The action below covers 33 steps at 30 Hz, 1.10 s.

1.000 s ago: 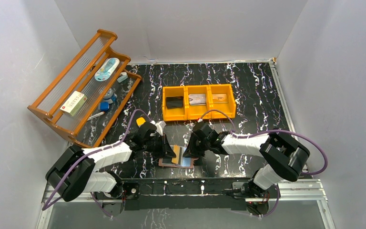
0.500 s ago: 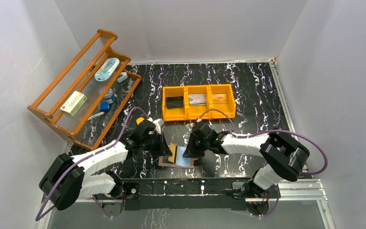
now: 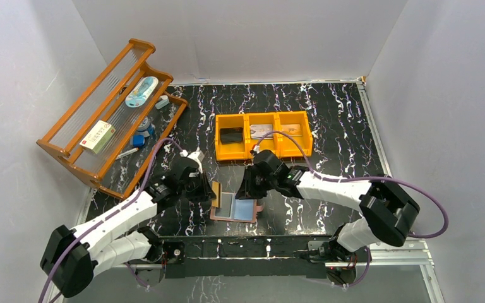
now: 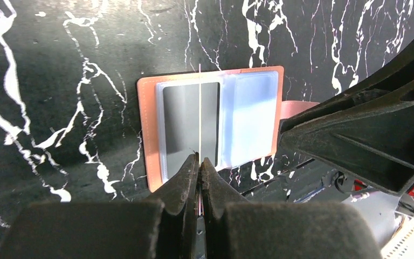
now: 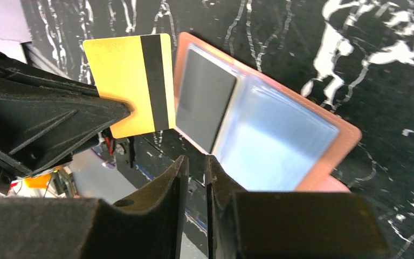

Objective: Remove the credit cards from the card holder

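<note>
Black, white-veined marble counter carried a salmon-pink leather card holder, which lay open and flat near the front edge. Above the card holder's left edge, the left end effector was clenched on a yellow plastic card with a black stripe, clear of the slots. A grey card sat in the card holder's left pale blue pocket. Over the card holder's far right corner, the right end effector stood slightly parted, grasping nothing.

Table bears card holder (open), tray, rack.
</note>
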Available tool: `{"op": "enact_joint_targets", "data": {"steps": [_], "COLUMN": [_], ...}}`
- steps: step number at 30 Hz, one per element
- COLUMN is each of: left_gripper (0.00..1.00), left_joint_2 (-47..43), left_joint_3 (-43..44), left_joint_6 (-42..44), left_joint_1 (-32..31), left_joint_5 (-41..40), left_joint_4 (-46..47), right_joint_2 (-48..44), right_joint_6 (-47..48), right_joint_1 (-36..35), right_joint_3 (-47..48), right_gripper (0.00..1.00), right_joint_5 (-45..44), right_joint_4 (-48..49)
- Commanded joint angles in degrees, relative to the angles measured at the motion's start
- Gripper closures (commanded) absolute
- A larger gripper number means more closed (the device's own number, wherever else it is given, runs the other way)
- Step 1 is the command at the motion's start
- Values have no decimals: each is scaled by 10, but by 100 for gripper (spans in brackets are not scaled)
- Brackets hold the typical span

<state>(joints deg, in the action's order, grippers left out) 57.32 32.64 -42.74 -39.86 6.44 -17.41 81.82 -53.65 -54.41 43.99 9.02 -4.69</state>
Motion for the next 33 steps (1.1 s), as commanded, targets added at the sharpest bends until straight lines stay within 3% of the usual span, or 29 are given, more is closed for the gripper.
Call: {"op": "enact_joint_targets", "data": {"steps": [1, 4, 8, 11, 16, 19, 24, 28, 31, 33], "left_gripper": [100, 100, 100, 100, 100, 100, 100, 100, 100, 100], "left_joint_2": [-60, -76, -81, -92, -113, -104, -60, -19, -1, 4], "left_joint_3": [-3, -1, 3, 6, 22, 41, 89, 150, 191, 205], "left_joint_6": [-14, -15, -11, -10, 2, 11, 35, 69, 87, 98], "left_joint_1": [1, 2, 2, 2, 2, 2, 2, 4, 13, 25], "left_joint_5": [-65, -128, -136, -124, -110, -104, -98, -76, -55, -22], "left_joint_4": [-54, -93, -111, -106, -98, -98, -96, -101, -99, -81], "right_joint_2": [27, 72, 122, 119, 65, 16, -73, -151, -194, -199], "right_joint_6": [-1, 6, 14, 6, 24, 32, 42, 75, 77, 79], "right_joint_1": [-10, -12, -15, -14, -13, -13, 2, 28, 89, 159], "right_joint_3": [28, 29, 39, 21, 27, 38, 41, 10, 0, -7], "right_gripper": [73, 72, 72, 72, 67, 55, 34, 13, 5, 5], "right_joint_5": [46, 89, 68, 15, 25, -12, -156, -236, -214, -117], "right_joint_4": [58, 95, 43, 13, 38, 28, -40, -38, -51, -42]}}
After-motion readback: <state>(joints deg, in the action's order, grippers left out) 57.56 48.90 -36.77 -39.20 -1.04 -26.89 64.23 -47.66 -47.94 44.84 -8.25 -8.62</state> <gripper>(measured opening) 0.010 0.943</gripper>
